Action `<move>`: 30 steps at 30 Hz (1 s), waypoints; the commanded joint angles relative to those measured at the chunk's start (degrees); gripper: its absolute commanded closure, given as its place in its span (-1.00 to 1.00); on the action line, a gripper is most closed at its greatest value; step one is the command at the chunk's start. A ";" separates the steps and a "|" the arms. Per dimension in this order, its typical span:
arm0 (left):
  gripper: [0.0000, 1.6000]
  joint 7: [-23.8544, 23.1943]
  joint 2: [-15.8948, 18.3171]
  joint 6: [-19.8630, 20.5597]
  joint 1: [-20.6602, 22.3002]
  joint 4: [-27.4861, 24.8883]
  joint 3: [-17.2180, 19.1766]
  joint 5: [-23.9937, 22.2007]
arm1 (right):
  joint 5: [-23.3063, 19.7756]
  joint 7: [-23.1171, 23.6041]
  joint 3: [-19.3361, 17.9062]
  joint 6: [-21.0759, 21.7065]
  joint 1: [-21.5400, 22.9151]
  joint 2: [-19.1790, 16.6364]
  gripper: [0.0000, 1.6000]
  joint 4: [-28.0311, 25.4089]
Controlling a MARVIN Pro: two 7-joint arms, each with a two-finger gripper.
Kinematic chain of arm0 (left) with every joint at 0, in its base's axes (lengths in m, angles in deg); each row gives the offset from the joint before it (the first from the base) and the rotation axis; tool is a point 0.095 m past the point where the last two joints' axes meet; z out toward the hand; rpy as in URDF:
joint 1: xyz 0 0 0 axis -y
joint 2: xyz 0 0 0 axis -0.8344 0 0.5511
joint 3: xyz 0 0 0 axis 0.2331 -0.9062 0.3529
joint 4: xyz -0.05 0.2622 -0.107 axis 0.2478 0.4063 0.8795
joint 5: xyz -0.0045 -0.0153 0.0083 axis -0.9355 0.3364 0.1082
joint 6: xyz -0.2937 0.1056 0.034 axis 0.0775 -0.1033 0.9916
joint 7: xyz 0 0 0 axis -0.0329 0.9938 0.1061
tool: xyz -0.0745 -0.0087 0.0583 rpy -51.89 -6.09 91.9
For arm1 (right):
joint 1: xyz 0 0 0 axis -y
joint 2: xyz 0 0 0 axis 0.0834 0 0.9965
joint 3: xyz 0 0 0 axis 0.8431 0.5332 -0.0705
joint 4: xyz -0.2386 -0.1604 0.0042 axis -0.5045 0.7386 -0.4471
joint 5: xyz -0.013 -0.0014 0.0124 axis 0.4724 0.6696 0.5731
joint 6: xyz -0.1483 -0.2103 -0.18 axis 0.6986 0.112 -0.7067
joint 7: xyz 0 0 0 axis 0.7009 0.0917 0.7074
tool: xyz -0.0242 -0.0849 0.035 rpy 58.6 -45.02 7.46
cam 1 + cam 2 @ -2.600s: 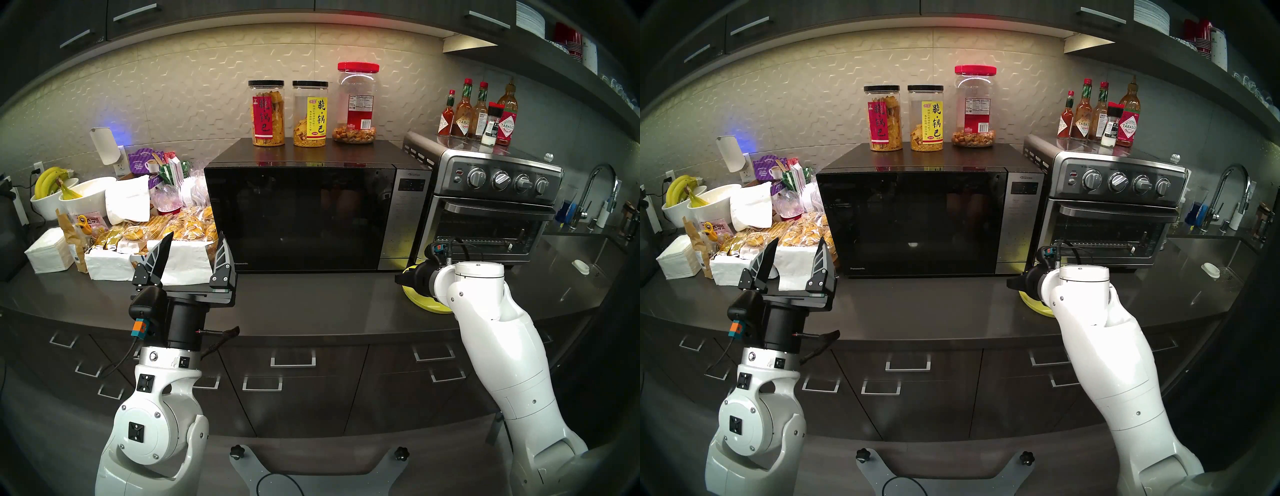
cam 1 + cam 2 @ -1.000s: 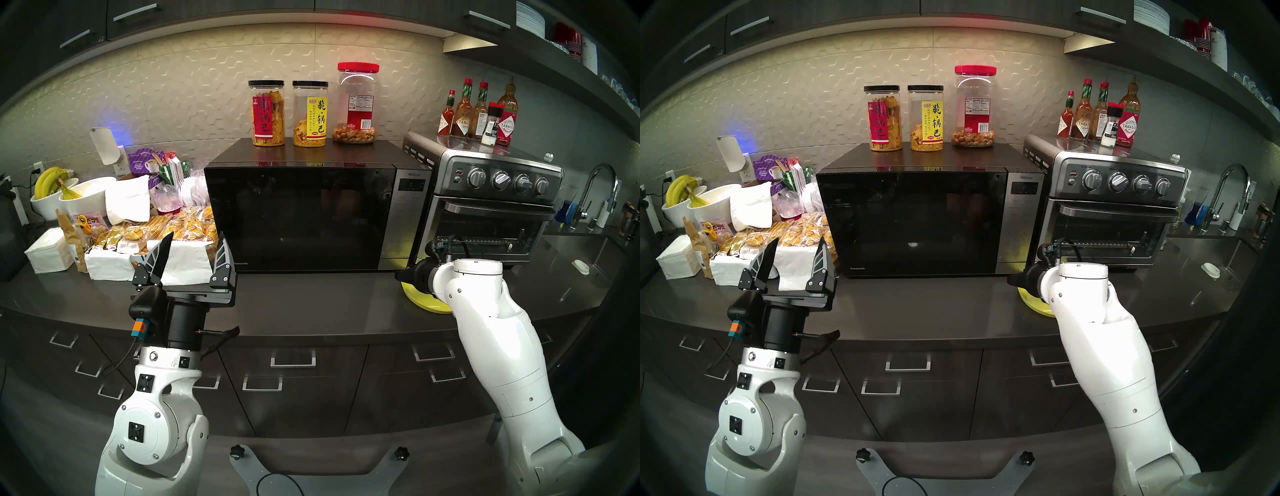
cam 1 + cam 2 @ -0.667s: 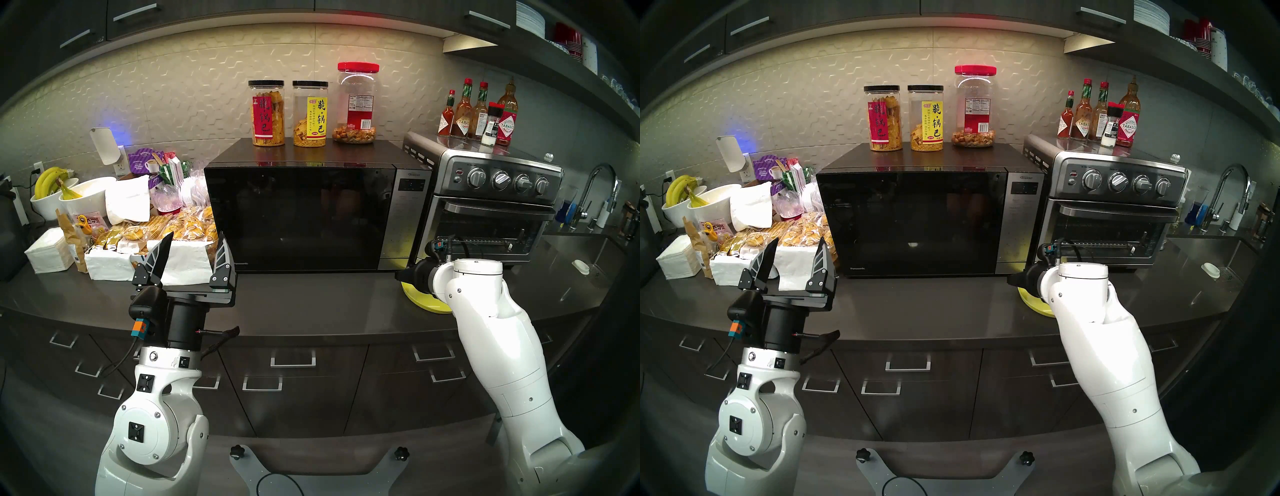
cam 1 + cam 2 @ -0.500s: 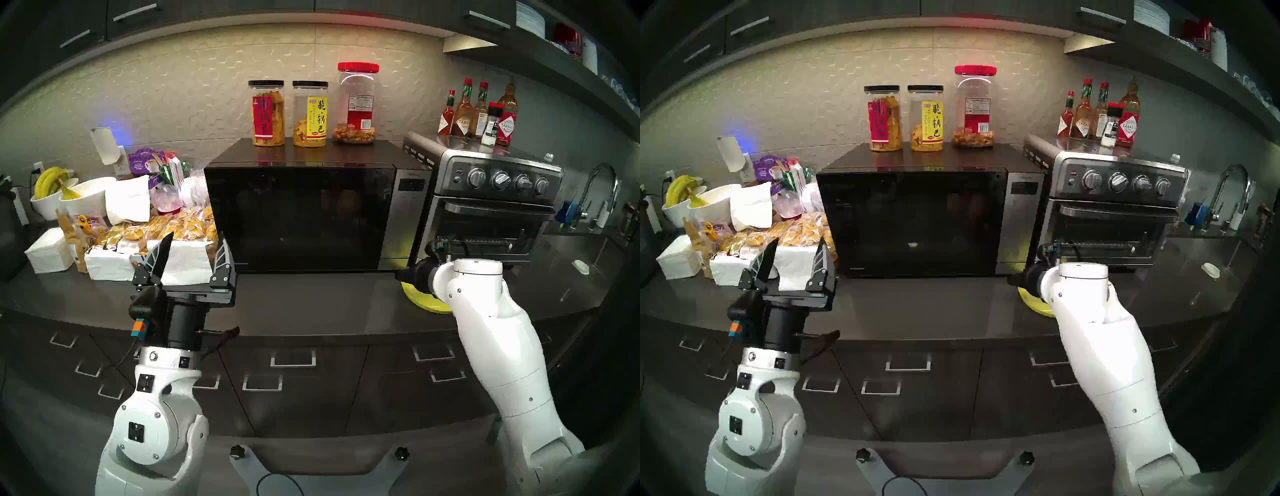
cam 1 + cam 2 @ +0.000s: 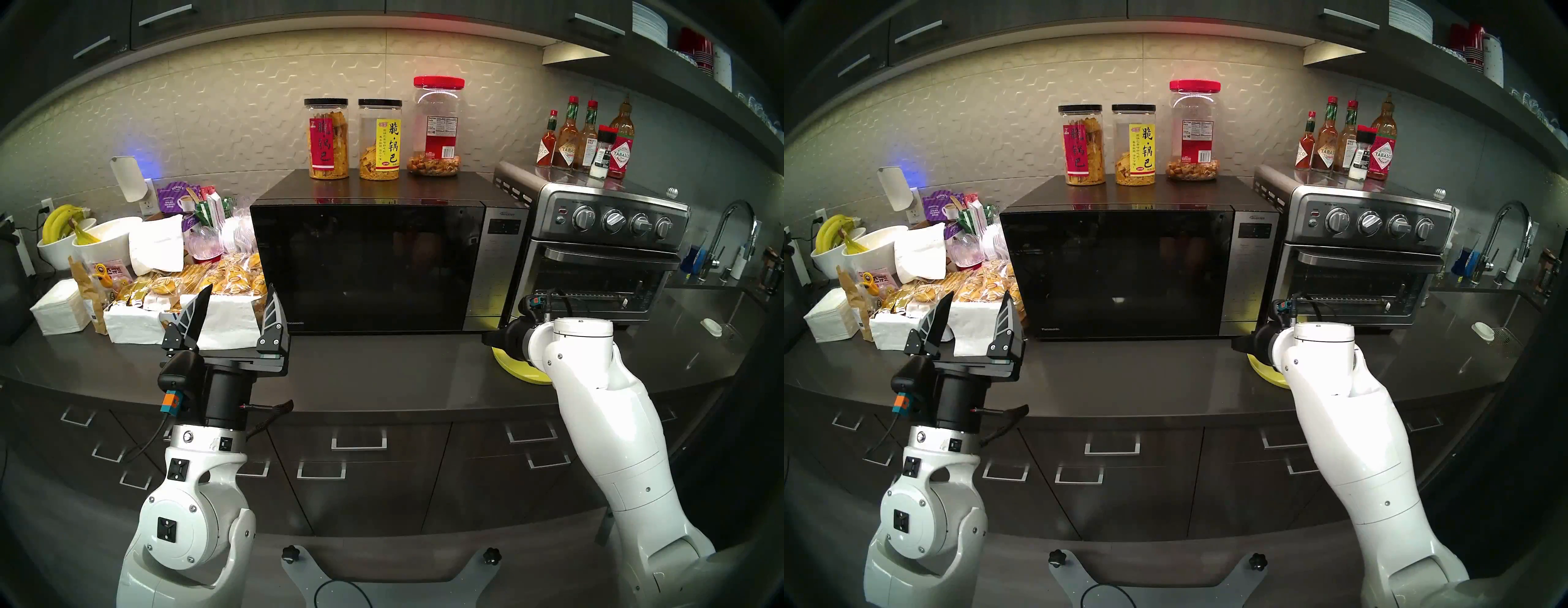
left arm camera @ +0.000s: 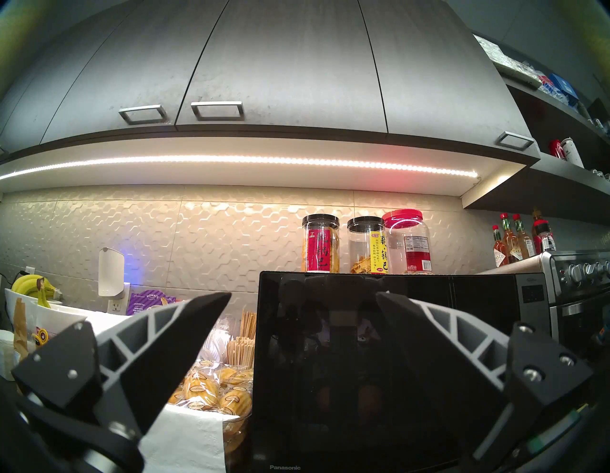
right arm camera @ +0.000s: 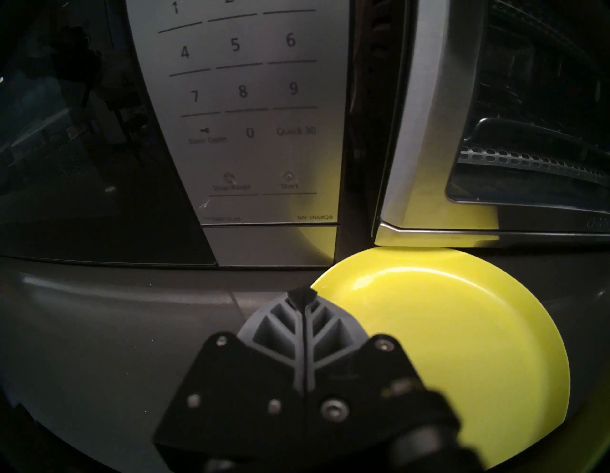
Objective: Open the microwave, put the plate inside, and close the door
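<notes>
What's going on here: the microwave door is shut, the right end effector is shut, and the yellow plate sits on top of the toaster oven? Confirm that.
One thing is wrong: the plate is not on top of the toaster oven. The right wrist view shows it lying on the counter in front of the oven's base. The rest holds: the door is shut, and the right end effector is shut, holding nothing.

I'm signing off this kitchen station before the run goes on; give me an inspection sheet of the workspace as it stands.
Surface: dark countertop, bare in front of the microwave.
Job's things: microwave with door shut; yellow plate flat on the counter, before the toaster oven.
Clutter: snack packets, bananas, jars, sauce bottles.
Grippers: left gripper open, empty; right gripper shut, empty, at the plate's edge.
Cables: wrist-camera lead.
Surroundings: sink faucet, upper cabinets.
</notes>
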 commanded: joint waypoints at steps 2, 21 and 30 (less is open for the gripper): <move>-1.00 0.14 -0.10 -0.10 -0.14 -1.13 0.06 0.12 | 0.28 0.22 0.66 -0.23 1.95 0.30 1.00 0.10; -1.00 0.13 -0.10 -0.11 -0.13 -1.11 0.06 0.11 | 1.16 -0.08 1.23 -1.10 4.57 2.42 1.00 3.39; -1.00 0.13 -0.10 -0.11 -0.14 -1.12 0.06 0.11 | 0.81 0.41 0.78 -0.54 5.08 2.81 1.00 4.32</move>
